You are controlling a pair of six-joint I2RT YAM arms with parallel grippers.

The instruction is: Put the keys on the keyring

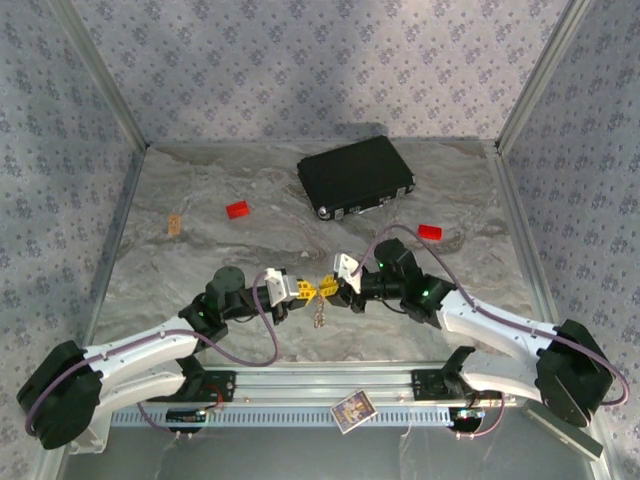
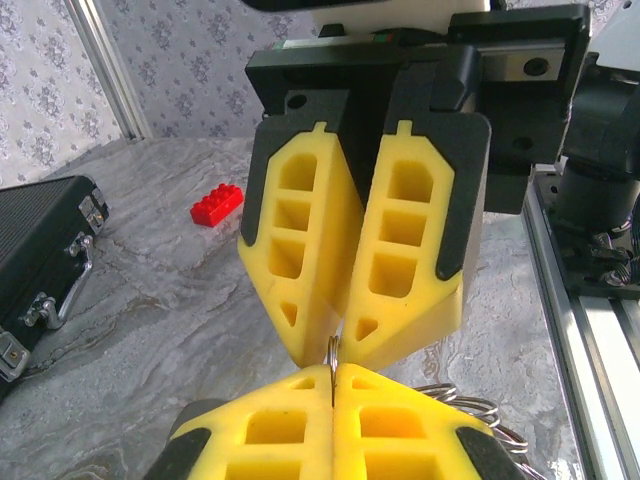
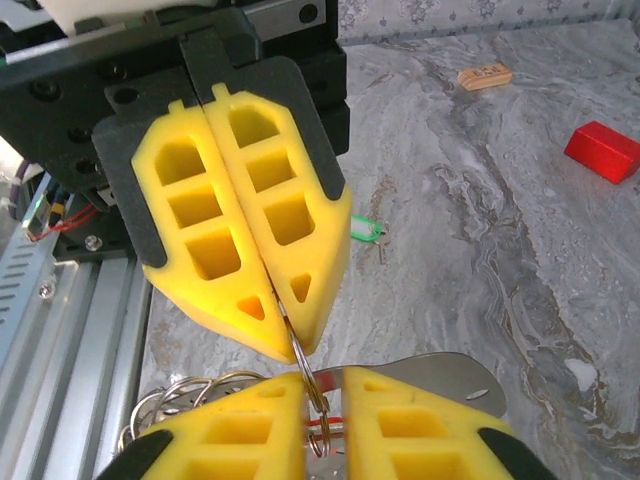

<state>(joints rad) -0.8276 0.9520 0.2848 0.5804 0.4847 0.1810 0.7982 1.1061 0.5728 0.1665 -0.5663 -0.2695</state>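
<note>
left tool (image 3: 285, 340) clamped on keyring (image 3: 318, 400), centre-near above surface (image 3: 480, 200) | right tool (image 2: 338, 345) narrow around same wire, grip unclear | green key (image 3: 367, 230) loose on surface | risk: opposed pulling could slip the keyring free

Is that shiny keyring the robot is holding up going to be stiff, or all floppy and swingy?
Probably a bit of both. The keyring has wire that looks stiff: it holds its curve where the left gripper pinches it. The dangling part below likely swings loosely. It seems light, since a fingertip pinch holds it up.
</note>
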